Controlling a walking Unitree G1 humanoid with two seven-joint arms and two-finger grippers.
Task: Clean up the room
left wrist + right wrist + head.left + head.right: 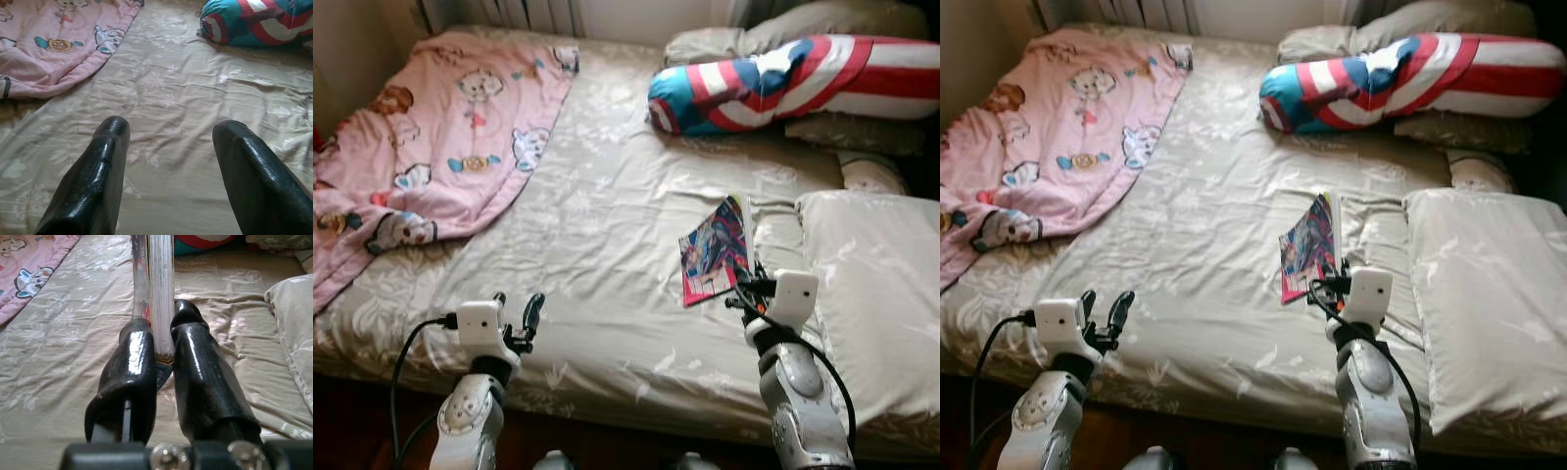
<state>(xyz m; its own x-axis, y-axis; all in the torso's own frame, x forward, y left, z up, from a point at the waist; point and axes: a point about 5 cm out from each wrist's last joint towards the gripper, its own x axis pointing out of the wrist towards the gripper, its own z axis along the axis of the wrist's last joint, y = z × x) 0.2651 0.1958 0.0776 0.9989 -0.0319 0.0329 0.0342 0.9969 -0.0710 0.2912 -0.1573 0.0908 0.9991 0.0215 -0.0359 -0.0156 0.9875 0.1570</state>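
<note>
One thing is in hand: the right gripper (164,340) is pinched tight on the near edge of the colourful book (715,250), which tilts up off the bed sheet (597,245) around centre. Looks like the carrying step, so next it needs a clean set-down in its place. Left gripper (171,161) hovers spread apart at 7 o'clock. Pink blanket (431,147) at 10, striped bolster (783,83) at 1, pillow (871,284) just beside at 3, nothing blocking
</note>
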